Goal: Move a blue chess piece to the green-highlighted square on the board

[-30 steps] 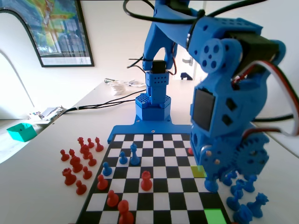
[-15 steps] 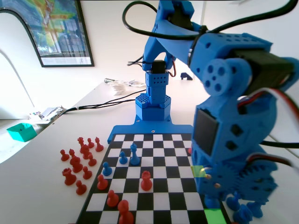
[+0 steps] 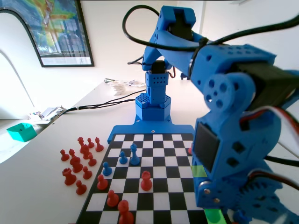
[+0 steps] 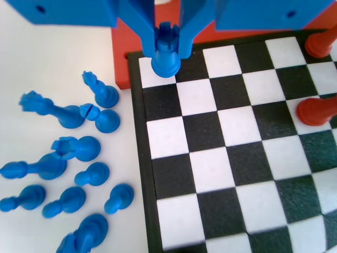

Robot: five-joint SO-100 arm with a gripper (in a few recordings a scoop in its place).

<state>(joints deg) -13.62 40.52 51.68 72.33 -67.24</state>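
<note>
Over the board's corner square, the jaws grasp 1 blue chess piece.

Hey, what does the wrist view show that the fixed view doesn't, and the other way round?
Wrist view: the gripper with its jaws closed on a blue piece with a notched top, over a corner white square of the board. Fixed view: the green-highlighted square, partly behind the blue arm, and red pieces on the table. Both: the chequered board with red pieces on it.
</note>
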